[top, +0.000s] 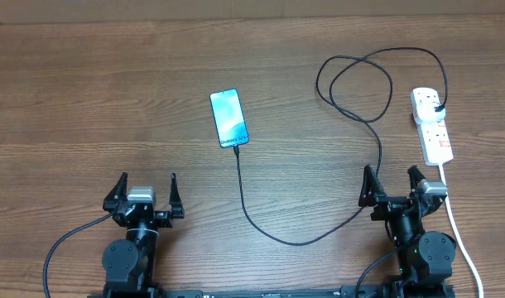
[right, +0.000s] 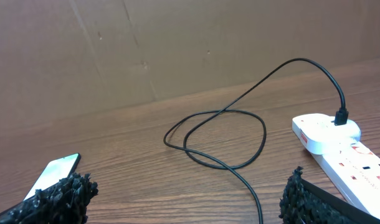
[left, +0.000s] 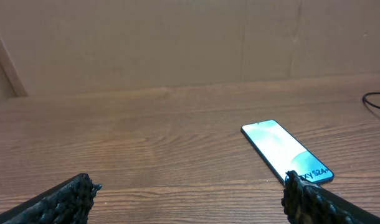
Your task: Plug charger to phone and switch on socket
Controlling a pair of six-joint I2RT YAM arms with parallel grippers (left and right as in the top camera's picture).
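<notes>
The phone [top: 228, 117] lies flat near the table's middle, screen lit; it also shows in the left wrist view [left: 285, 151] and the right wrist view [right: 53, 171]. The charger's thin black cable [top: 273, 232] runs from the phone's near end, curves right, loops [right: 221, 140] and ends in a black plug [top: 438, 106] seated in the socket [top: 432, 126], a white power strip at the right [right: 339, 146]. My left gripper [top: 145, 197] is open and empty, near the front edge, below-left of the phone. My right gripper [top: 393, 186] is open and empty, just in front of the socket; the cable passes beneath its left finger.
The socket's thick white cord [top: 459, 236] runs down the right side past my right arm. A brown cardboard wall [left: 177, 43] stands behind the wooden table.
</notes>
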